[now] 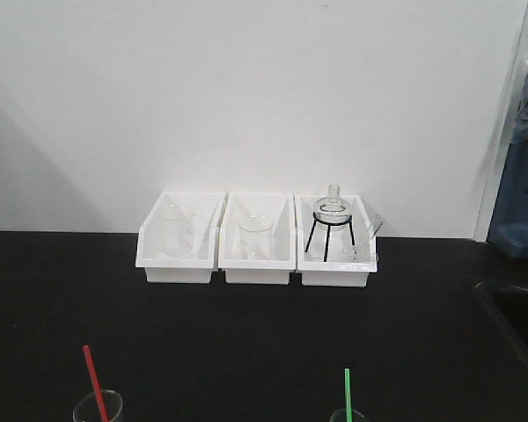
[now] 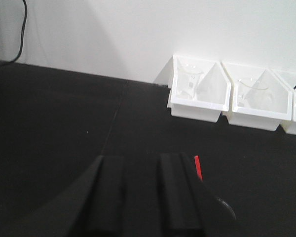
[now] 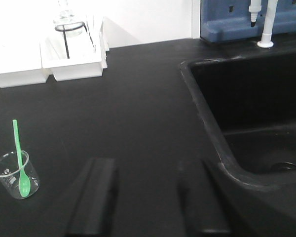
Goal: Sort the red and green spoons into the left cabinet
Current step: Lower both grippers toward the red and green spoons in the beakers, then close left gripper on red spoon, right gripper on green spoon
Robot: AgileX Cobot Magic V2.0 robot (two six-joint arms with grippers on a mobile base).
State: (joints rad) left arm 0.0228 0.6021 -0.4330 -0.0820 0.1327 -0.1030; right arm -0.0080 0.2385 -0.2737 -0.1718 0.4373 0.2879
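Right wrist view: the right claw (image 3: 147,163) is spread wide. Its two dark fingers (image 3: 96,197) are well apart over the bare black counter (image 3: 148,98), with nothing between them and nothing touched.
Left wrist view: the left claw (image 2: 140,159) is parted too, but with a narrower gap. Counter shows between the fingers and nothing is gripped.
Red spoon: the red spoon (image 1: 91,374) stands handle-up, leaning left, in the left beaker (image 1: 98,409) at the bottom edge of the front view. From the left wrist only its red tip shows, just beside the claw's right finger. Whether the two touch cannot be told.
Green spoon: the green spoon (image 3: 19,153) rests bowl-down in the right beaker (image 3: 16,175), its handle tilted slightly left. It is near the right claw, off to its left and apart from it.
Beakers: both are clear glass and stand upright on the counter, well apart from each other.
White bins: three white bins (image 1: 258,255) sit side by side against the wall. The left and middle ones each hold clear glassware.
Right bin: a glass flask (image 1: 333,207) sits on a black tripod (image 1: 333,236).
Sink: the black sink (image 3: 256,113) is sunk into the counter to the right of the right claw.
Blue rack: a blue rack (image 3: 237,19) stands behind the sink.
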